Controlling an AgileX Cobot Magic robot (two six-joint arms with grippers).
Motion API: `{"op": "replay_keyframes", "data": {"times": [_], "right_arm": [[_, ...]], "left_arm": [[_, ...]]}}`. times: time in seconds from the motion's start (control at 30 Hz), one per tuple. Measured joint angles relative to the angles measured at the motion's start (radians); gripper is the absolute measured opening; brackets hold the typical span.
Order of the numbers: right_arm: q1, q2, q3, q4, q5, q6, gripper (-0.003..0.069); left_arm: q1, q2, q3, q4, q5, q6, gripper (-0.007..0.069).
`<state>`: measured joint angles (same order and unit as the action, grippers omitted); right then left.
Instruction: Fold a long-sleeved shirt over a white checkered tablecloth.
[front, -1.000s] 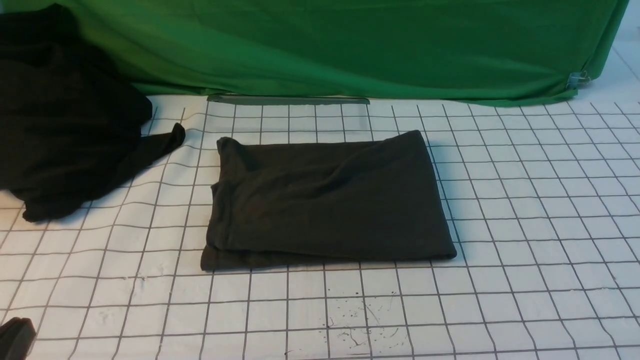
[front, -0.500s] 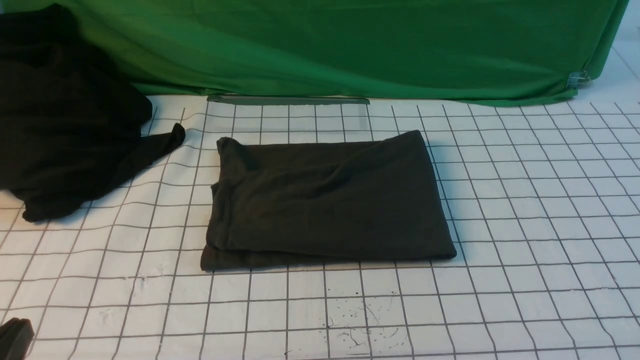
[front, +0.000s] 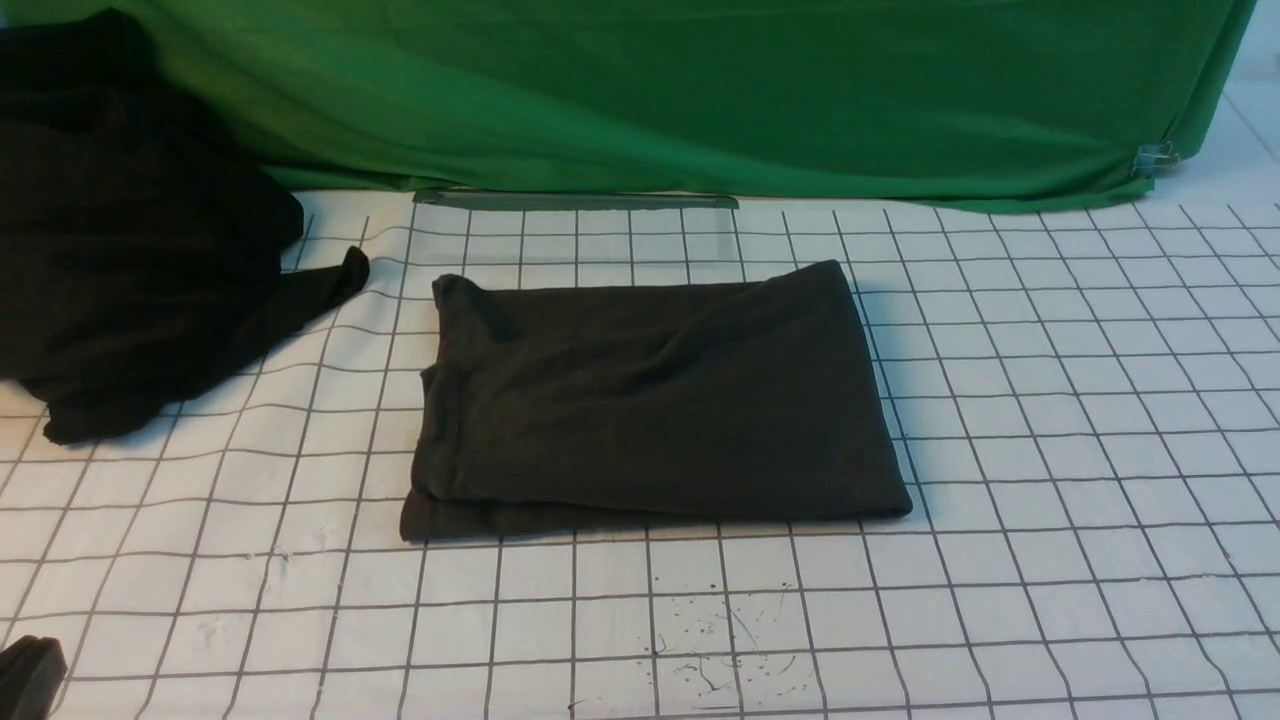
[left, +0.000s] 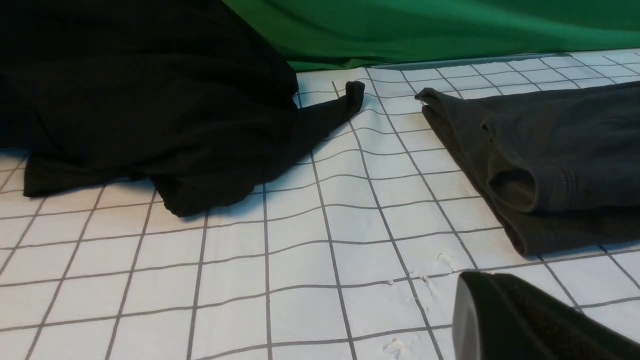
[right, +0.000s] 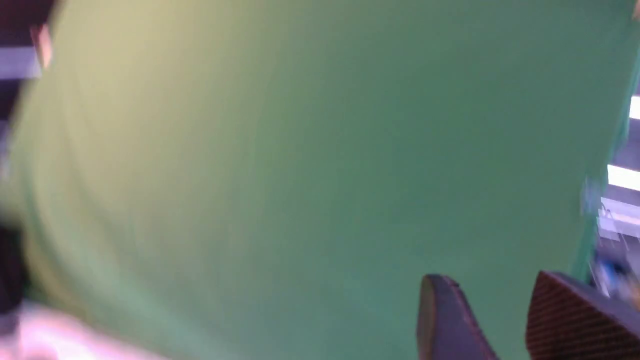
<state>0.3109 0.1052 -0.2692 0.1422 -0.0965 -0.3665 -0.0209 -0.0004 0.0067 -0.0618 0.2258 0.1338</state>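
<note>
The long-sleeved shirt (front: 655, 395) lies folded into a dark charcoal rectangle in the middle of the white checkered tablecloth (front: 1050, 450). No logo shows. Its folded left edge (left: 540, 165) appears in the left wrist view, with layers stacked. My left gripper (front: 25, 675) shows only as a dark tip at the near left corner of the cloth, well short of the shirt; its jaws (left: 467, 295) are shut and hold nothing. My right gripper (right: 492, 285) is outside the front view. It faces the green fabric, fingers apart and empty.
A blacker garment (front: 120, 250) is heaped at the far left, one sleeve end (front: 345, 275) reaching toward the shirt. Green fabric (front: 700, 90) hangs along the back, held by a clip (front: 1155, 155) at the right. A grey strip (front: 575, 200) lies at its foot.
The left gripper tip has stayed in place in the front view. The shirt and the black garment have not moved.
</note>
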Motion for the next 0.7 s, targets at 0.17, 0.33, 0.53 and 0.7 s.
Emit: {"op": "replay_keyframes", "data": {"times": [0.17, 0.33, 0.53, 0.7], "right_arm": [[-0.202, -0.054, 0.151, 0.0, 0.188, -0.006, 0.0242], [-0.304, -0.103, 0.27, -0.002, 0.288, 0.054, 0.0242], [-0.313, -0.103, 0.277, -0.004, 0.342, 0.104, 0.0242], [-0.313, -0.103, 0.277, -0.004, 0.343, 0.128, 0.0242]], "left_arm": [[0.0, 0.0, 0.0, 0.002, 0.0, 0.0, 0.0003], [0.0, 0.0, 0.0, 0.005, 0.0, 0.0, 0.0003], [0.0, 0.0, 0.001, 0.006, 0.003, 0.0, 0.0003], [0.0, 0.0, 0.001, 0.007, 0.003, 0.0, 0.0003]]}}
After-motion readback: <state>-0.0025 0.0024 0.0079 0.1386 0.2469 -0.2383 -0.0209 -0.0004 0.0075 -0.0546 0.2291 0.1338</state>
